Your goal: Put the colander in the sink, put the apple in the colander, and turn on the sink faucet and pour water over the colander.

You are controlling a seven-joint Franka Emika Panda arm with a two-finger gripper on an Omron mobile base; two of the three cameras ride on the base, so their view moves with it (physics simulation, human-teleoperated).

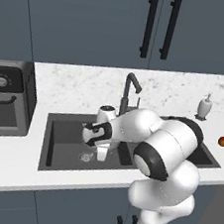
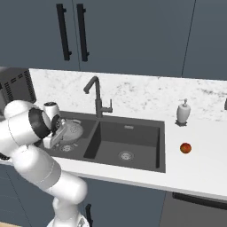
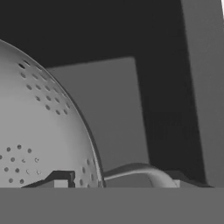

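A white marble-patterned bench (image 2: 133, 95) runs under dark blue-grey cabinets (image 2: 133, 35), holding the dark double-basin sink (image 2: 164, 146) with its gooseneck sink faucet (image 2: 95, 95) behind the divider, a white soap dispenser (image 2: 183, 111) to the right, and the apple (image 2: 185, 148) on the bench right of the sink. The arm bends down into the left basin, where the fingers (image 3: 61, 180) grasp the colander (image 2: 71, 131) at its rim, holding it tilted inside that basin.

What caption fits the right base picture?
White robot arm's gripper holds a round light-grey holed colander over the dark grey sink; red-orange apple waits.
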